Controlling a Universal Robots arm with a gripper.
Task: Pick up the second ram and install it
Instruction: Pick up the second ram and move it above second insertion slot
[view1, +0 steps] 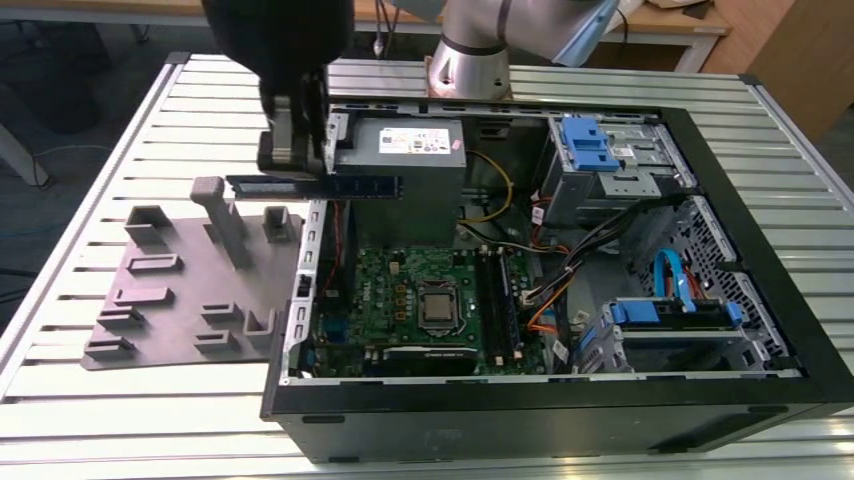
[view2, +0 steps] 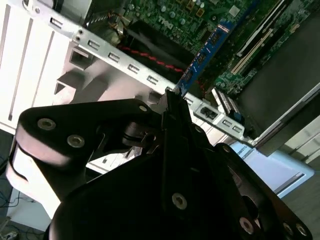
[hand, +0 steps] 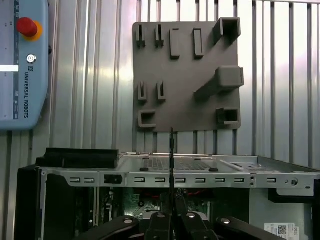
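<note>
Carry stage of install. Second ram (view1: 360, 187) pinched between fingers of gripper (view1: 299, 168), level in air above case wall (view1: 315, 265), between grey tray (view1: 160, 300) and motherboard (view1: 400, 280). Not yet seated. Judged need: alignment over memory slots (view1: 501, 300), then square downward press.

A slatted metal table (view1: 134, 110) carries an open black computer case (view1: 534, 425), lying on its side across the middle and toward the exterior view's right edge. Inside it are a green motherboard (view1: 400, 280) with a square silver chip (view1: 438, 306), a grey power supply (view1: 400, 150), a blue-topped drive cage (view1: 587, 145) and loose cables (view1: 671, 275). A grey tray (view1: 200, 285) with upright posts lies just beside the case, near the table's edge at the exterior view's left.
</note>
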